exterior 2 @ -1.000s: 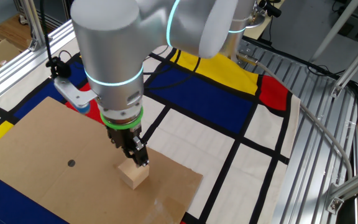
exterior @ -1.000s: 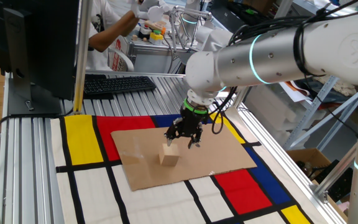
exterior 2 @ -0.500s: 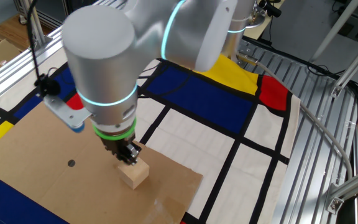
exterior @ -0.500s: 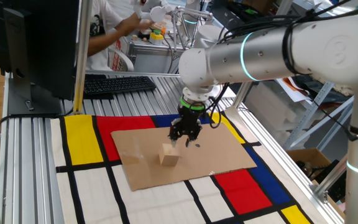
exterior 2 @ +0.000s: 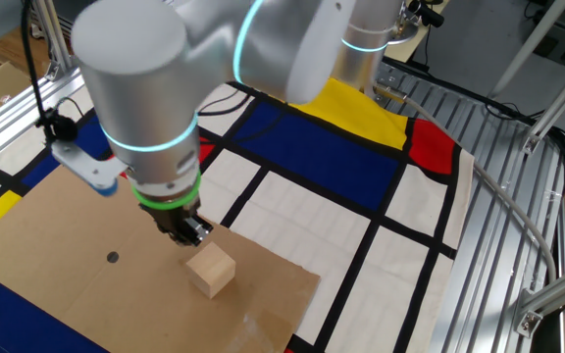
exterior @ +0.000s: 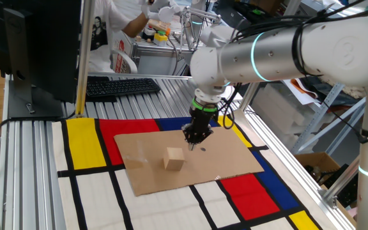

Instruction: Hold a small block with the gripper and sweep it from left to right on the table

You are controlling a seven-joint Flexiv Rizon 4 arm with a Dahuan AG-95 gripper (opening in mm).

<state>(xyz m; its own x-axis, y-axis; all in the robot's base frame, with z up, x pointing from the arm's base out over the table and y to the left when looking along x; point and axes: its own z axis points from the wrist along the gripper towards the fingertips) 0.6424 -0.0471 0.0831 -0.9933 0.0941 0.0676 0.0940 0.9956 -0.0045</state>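
The counter (exterior: 37, 172), an aluminium slatted frame, carries a mat (exterior: 88, 144) of red, yellow, blue and white panels, and on that a flat cardboard sheet (exterior: 232, 156). The arm (exterior: 280, 54) reaches over it with the claw (exterior: 197, 135) pointing down above the cardboard, fingers drawn fully together and holding nothing. The small block (exterior: 174, 158) sits on the cardboard just beside the claw, free of it; in the other fixed view the block (exterior 2: 210, 271) lies a little apart from the fingertips. So the task looks barely begun: the block is not gripped and no sweep seems made. What remains, as I judge it, is to part the fingers, set them around the block, close, and slide it across. Behind the counter stand a keyboard (exterior: 120, 86) and a dark monitor (exterior: 30, 45), close together. Nothing lies in the path across the cardboard.
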